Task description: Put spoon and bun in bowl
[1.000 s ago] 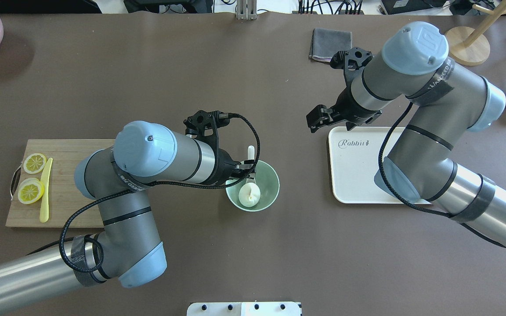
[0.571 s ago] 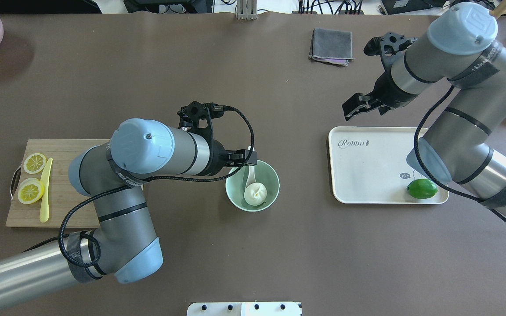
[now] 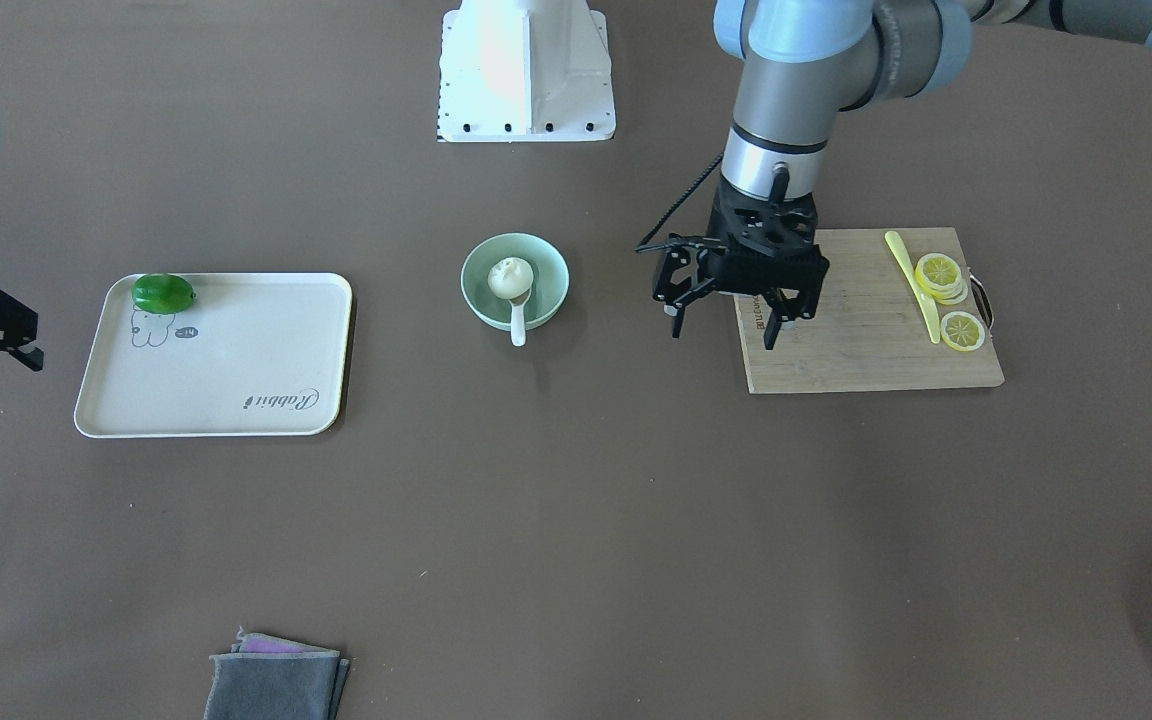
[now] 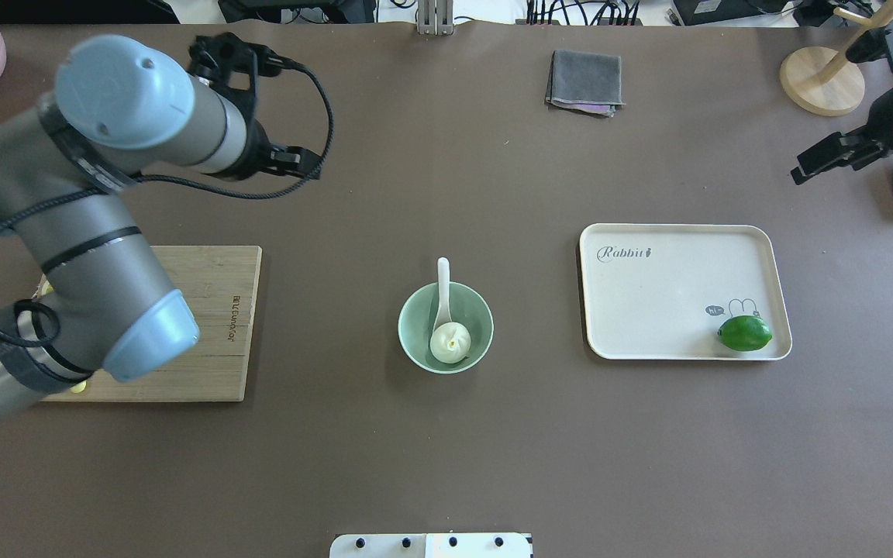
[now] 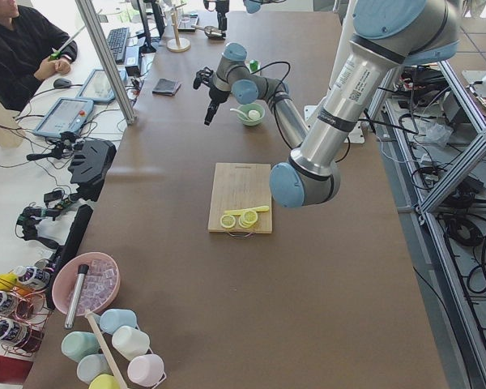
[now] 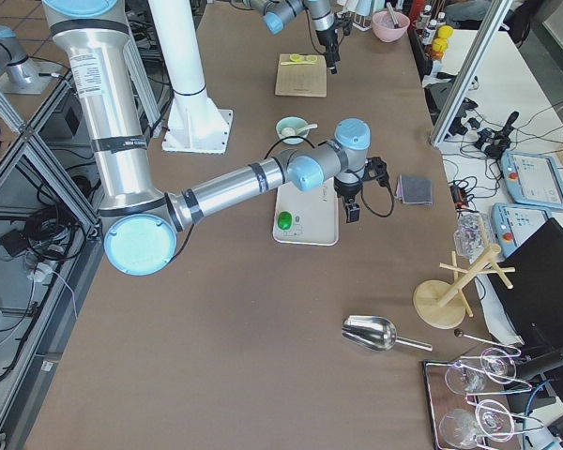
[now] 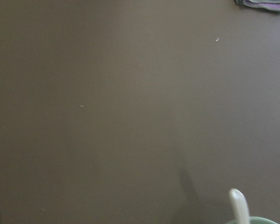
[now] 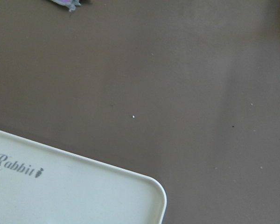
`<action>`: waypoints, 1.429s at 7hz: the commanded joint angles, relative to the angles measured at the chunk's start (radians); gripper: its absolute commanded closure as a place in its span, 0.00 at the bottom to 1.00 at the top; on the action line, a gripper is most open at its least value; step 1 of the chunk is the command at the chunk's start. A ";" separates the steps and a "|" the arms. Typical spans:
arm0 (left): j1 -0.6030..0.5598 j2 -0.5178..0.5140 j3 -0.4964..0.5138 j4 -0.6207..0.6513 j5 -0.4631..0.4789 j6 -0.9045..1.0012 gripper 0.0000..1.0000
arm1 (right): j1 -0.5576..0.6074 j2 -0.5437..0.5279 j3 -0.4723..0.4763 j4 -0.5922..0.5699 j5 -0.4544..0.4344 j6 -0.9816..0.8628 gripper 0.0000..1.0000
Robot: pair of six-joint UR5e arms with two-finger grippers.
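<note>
L gripper [image 3: 721, 335], jaws spread, pulled away; white ceramic spoon [image 4: 442, 288] + pleated white bun [image 4: 450, 342] in mint-green bowl [image 4: 482, 316] – looks done

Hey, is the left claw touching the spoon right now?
Apart. The front-facing view shows the left claw open over the cutting board's edge, bare table between it and the spoon.

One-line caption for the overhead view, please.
Bun and spoon sit in the bowl; left gripper and right gripper both well clear.

White bun [image 4: 450, 342] and spoon [image 4: 443, 293] lie inside mint-green bowl [image 4: 480, 335].
</note>
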 commanded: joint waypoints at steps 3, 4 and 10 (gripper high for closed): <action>-0.315 0.281 -0.038 -0.090 -0.095 0.277 0.02 | 0.204 -0.096 -0.135 -0.004 0.011 -0.275 0.00; -0.382 0.334 -0.027 -0.078 -0.099 0.278 0.02 | 0.265 -0.102 -0.173 -0.009 0.025 -0.363 0.00; -0.719 0.588 0.105 -0.040 -0.510 0.554 0.02 | 0.332 -0.080 -0.126 -0.280 0.016 -0.368 0.00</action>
